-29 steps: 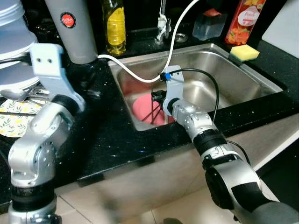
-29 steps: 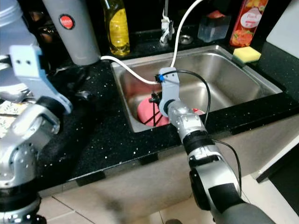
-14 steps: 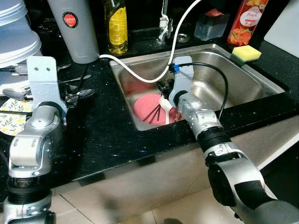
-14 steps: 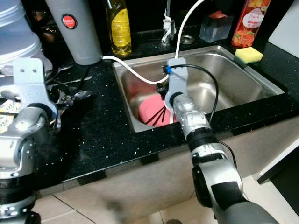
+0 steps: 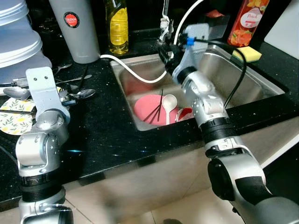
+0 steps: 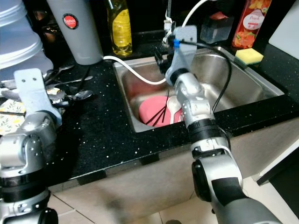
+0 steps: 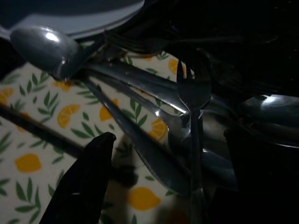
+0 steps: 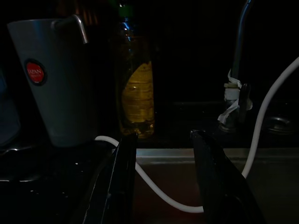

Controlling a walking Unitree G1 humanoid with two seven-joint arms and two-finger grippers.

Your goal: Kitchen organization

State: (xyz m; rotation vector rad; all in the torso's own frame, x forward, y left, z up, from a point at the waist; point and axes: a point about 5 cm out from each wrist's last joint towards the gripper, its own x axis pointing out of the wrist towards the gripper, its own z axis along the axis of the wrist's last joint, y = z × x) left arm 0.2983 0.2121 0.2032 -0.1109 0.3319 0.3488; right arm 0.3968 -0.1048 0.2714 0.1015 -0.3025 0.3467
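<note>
A: Sink contents?
B: One stainless sink [image 5: 243, 77] set in a black speckled countertop [image 5: 107, 135]. On its floor a pink plate [image 5: 152, 107]; on the plate a white spoon [image 5: 168, 103] and dark chopsticks [image 5: 158, 108]. A red item just beside the plate, too small to identify. A white hose [image 5: 135, 72] curves over the rim.

A: Grippers?
B: Right gripper [image 8: 163, 172] raised above the sink's back edge, fingers spread, nothing between them; it faces a yellow oil bottle [image 8: 135, 98] and a grey jug [image 8: 53, 74]. Left gripper [image 7: 163, 182] over the counter left of the sink, fingers apart and empty, above metal cutlery [image 7: 187, 116] on a lemon-print mat [image 7: 42, 158].

A: Back ledge?
B: A yellow sponge [image 5: 247, 53] and a red carton [image 5: 245, 21].
</note>
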